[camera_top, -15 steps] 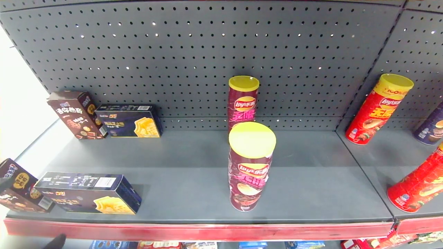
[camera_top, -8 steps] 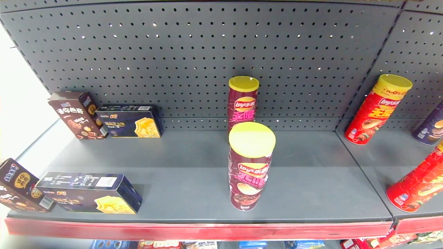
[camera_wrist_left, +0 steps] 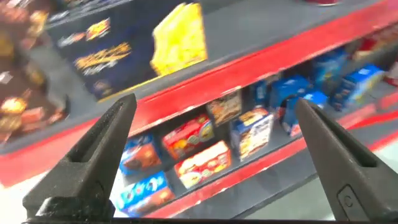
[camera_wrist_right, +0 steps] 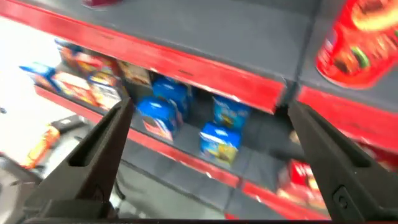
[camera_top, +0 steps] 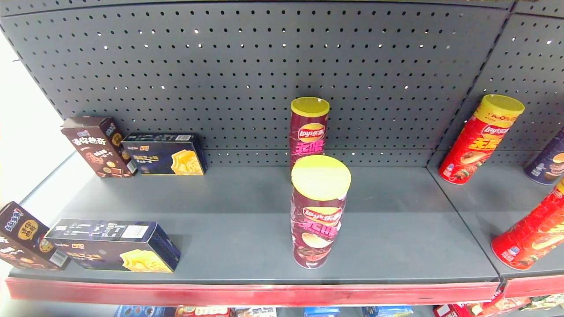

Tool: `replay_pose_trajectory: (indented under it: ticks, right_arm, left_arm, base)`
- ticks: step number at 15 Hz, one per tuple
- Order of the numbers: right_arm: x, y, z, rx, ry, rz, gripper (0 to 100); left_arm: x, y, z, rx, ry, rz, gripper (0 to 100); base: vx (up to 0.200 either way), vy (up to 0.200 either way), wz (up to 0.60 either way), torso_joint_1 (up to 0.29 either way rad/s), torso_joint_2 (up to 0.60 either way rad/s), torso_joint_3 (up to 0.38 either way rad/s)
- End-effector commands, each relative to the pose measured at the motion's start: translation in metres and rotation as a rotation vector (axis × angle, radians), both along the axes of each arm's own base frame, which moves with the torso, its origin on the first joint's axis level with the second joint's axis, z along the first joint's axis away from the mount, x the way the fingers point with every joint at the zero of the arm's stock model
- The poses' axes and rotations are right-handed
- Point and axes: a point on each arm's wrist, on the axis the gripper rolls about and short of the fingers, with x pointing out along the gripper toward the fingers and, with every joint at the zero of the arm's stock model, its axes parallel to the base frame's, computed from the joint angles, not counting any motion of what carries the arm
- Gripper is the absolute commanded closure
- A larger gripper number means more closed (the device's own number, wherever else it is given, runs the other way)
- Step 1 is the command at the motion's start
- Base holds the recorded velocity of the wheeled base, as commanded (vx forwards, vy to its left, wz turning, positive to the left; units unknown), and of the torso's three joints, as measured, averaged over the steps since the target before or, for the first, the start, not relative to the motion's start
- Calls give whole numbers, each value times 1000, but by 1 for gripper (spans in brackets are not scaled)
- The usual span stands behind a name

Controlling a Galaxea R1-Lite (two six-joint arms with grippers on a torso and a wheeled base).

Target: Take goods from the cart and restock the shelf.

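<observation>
A grey shelf (camera_top: 396, 237) with a red front lip holds two maroon chip cans with yellow lids, one near the front (camera_top: 319, 211) and one at the back (camera_top: 309, 127). Dark blue cracker boxes lie at front left (camera_top: 112, 245) and back left (camera_top: 165, 154), with brown biscuit boxes (camera_top: 98, 146) beside them. My left gripper (camera_wrist_left: 211, 155) is open and empty below the shelf's front lip, near the blue box (camera_wrist_left: 118, 46). My right gripper (camera_wrist_right: 208, 155) is open and empty, facing the lower shelves under a red can (camera_wrist_right: 364, 40).
Red chip cans (camera_top: 482, 138) and a dark blue can (camera_top: 548, 163) stand on the neighbouring shelf section to the right. Lower shelves hold blue and red snack boxes (camera_wrist_left: 193, 158). The pegboard back wall (camera_top: 246, 66) rises behind. Open shelf room lies either side of the maroon cans.
A dark tip at the bottom left of the head view one second ago has dropped out of sight. The goods on the shelf have not moved.
</observation>
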Motion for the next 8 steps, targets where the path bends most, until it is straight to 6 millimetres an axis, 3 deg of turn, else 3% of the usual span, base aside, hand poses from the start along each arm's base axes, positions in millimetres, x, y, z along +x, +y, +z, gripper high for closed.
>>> replay_pose_trajectory:
  ticks: [1, 4, 5, 8]
  right_arm:
    - [11, 7, 1, -66, 135, -161, 0]
    - [7, 5, 2, -45, 97, -298, 0]
    - [-2, 4, 0, -2, 6, -399, 0]
    - [-5, 4, -1, 51, -20, -437, 0]
  left_arm:
    - [8, -7, 2, 12, 119, 187, 0]
    - [7, -8, 2, 1, 104, 268, 0]
    - [7, -6, 1, -2, 87, 351, 0]
    - [8, -4, 1, -3, 52, 468, 0]
  base:
    - [0, 0, 0, 0, 0, 0]
    - [0, 0, 0, 0, 0, 0]
    - [0, 0, 0, 0, 0, 0]
    - [0, 0, 0, 0, 0, 0]
